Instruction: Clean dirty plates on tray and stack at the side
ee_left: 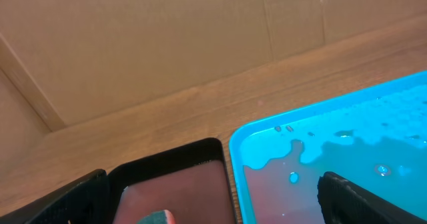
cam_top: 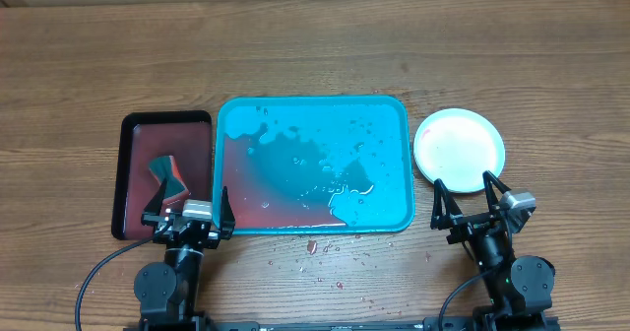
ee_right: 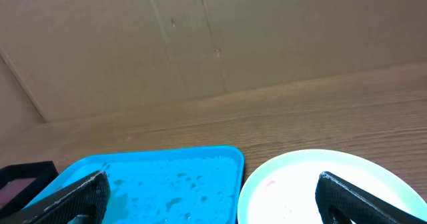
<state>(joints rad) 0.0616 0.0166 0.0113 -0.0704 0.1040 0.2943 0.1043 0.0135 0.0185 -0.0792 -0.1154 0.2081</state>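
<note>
Right claw gapes empty, left claw too; your white plate sits just at the right claw's twelve o'clock.

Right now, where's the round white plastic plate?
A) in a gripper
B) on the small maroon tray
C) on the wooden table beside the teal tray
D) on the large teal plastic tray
C: the white plate lies on the wooden table, right of the teal tray.
</note>
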